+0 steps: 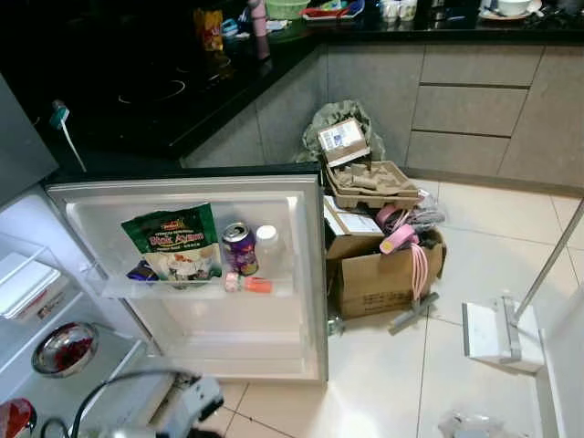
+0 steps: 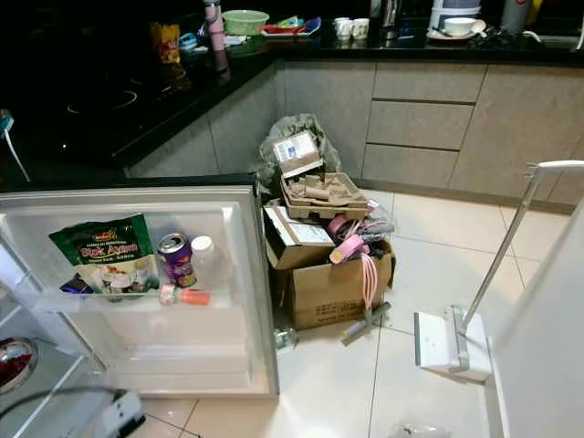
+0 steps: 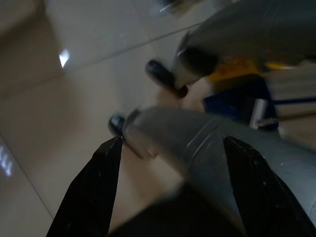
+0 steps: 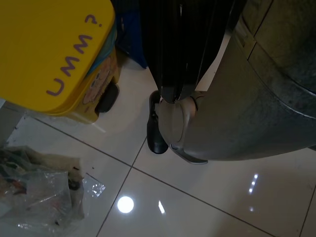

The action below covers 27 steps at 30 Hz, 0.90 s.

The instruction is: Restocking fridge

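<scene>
Glossy green snack bag (image 1: 173, 239), cylindrical purple can (image 1: 240, 248) on fridge door shelf (image 1: 196, 286).

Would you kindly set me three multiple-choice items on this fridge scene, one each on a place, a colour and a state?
1. Where does the purple can stand?
A. On the fridge door shelf, between the green snack bag and the white bottle
B. In the cardboard box
C. On the black counter

2. What colour is the bowl on the counter?
A. Red
B. Green
C. Blue

3. How is the fridge door?
A. Shut
B. Slightly ajar
C. Swung wide open

Answers:
1 A: the can stands on the door shelf with the bag on one side and the bottle on the other.
2 B: the bowl at the back of the counter is light green.
3 C: the door's inner side and its shelf face the camera.
</scene>
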### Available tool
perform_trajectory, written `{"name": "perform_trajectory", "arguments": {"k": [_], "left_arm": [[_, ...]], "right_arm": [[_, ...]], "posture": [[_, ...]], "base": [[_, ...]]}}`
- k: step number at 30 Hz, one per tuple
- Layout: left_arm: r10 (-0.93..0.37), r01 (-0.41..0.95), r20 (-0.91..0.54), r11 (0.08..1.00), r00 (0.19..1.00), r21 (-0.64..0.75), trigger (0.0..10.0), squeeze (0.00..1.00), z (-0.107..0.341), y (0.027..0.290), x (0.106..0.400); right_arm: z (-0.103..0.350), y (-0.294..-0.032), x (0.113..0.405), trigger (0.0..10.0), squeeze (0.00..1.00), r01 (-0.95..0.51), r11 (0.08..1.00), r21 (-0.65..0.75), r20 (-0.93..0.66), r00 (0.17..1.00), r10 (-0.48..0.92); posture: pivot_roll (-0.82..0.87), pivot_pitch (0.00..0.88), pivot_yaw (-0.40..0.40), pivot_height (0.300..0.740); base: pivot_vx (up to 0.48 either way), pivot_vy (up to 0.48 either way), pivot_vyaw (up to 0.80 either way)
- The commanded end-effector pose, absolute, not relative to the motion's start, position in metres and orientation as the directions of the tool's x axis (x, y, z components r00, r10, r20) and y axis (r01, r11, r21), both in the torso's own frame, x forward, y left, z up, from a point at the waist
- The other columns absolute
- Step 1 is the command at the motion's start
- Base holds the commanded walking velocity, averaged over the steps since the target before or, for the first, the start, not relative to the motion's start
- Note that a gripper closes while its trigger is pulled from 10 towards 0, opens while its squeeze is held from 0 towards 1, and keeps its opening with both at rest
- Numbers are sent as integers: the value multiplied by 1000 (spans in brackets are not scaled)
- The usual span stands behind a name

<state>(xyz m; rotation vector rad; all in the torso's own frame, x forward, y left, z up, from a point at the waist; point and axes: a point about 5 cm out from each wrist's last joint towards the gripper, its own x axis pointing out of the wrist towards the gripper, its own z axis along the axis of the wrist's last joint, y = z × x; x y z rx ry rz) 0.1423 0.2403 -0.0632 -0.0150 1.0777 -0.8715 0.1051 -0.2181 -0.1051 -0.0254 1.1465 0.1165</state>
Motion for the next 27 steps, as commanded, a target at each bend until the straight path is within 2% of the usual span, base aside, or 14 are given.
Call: {"name": "perform_trajectory", "arguments": {"k": [1, 2, 4, 9, 15, 16, 27], "left_arm": [[-553, 544, -822, 735, 137, -404, 10000, 0, -80, 234, 117], [-524, 475, -839, 781, 146, -406, 10000, 0, -87, 231, 105], [-502, 421, -849, 815, 166, -399, 10000, 0, -92, 228, 98], [-340, 275, -888, 926, 311, -258, 10000, 0, -98, 227, 100], [-254, 266, -900, 950, 355, -163, 10000, 0, -100, 221, 109], [-215, 271, -904, 956, 370, -116, 10000, 0, -100, 219, 113], [-115, 293, -912, 956, 394, 6, 10000, 0, -100, 217, 122]], "right_arm": [[-111, -204, 94, 10000, 0, -132, 988, 76, -928, 353, 118], [-111, -203, 95, 10000, 0, -131, 988, 76, -927, 355, 119], [-111, -203, 96, 10000, 0, -129, 989, 77, -926, 358, 118], [-110, -201, 98, 10000, 0, -142, 987, 81, -924, 361, 128], [-108, -204, 103, 10000, 0, -156, 985, 79, -918, 373, 133], [-107, -206, 107, 10000, 0, -161, 983, 84, -913, 382, 141], [-105, -207, 112, 10000, 0, -168, 982, 83, -910, 390, 144]], "posture": [[-49, 0, 49, 740], [-52, 0, 54, 740], [-52, 0, 54, 740], [-48, 0, 48, 740], [-50, 0, 43, 740], [-51, 0, 41, 740], [-45, 0, 35, 740]], "base": [[0, 0, 0], [0, 0, 0], [0, 0, 0], [0, 0, 0], [0, 0, 169], [0, 0, 756], [0, 0, 752]]}}
